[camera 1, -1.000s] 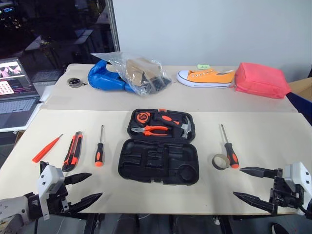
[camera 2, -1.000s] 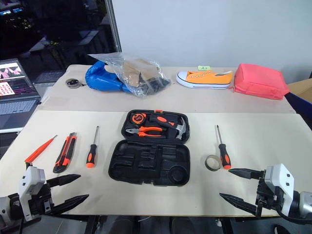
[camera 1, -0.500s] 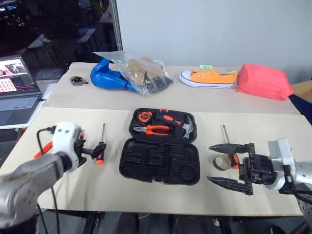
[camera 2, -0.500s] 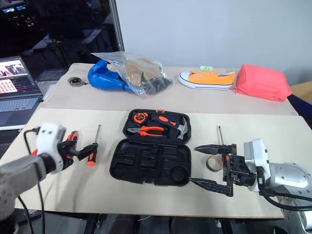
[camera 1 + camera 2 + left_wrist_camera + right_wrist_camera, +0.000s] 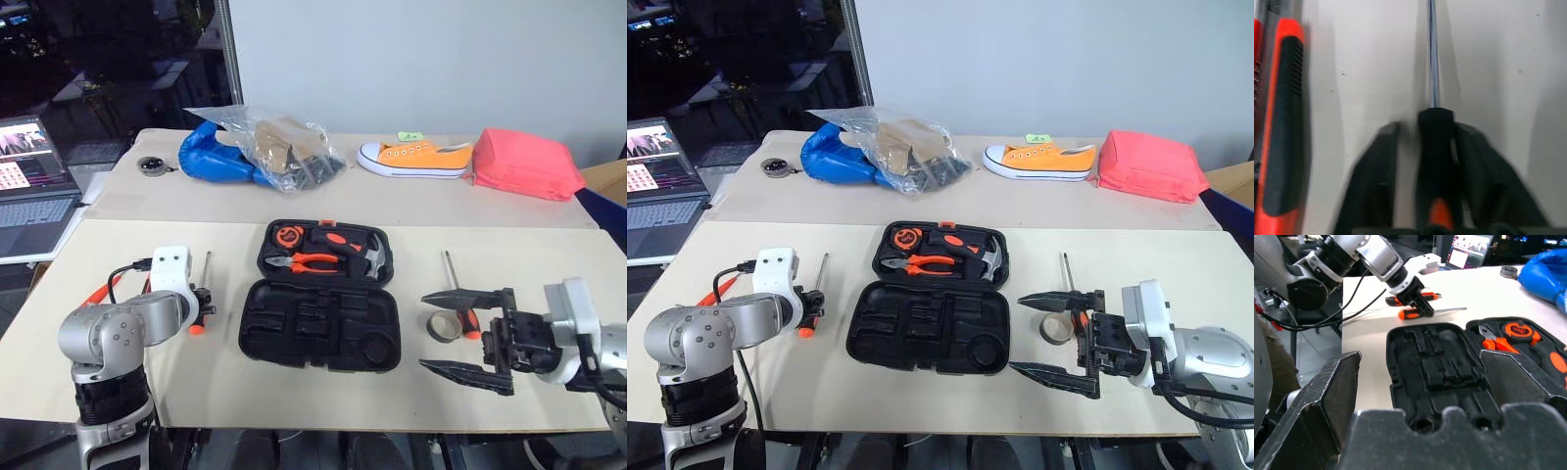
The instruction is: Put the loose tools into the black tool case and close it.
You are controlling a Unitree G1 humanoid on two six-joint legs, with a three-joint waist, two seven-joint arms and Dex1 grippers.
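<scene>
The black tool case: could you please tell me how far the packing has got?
None of the loose tools is packed yet: the black tool case lies open, its near slots bare. In hand: the left claw straddles a screwdriver handle. Left: utility knife, orange pen-like tool, tape roll, second screwdriver, then closing.

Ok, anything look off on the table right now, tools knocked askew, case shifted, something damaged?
Nothing stands out. The black tool case lies open and flat, with pliers and hammer seated in their slots. The left gripper straddles a screwdriver handle, square to the shaft. The tape roll and the other screwdriver lie undisturbed by the right gripper.
</scene>
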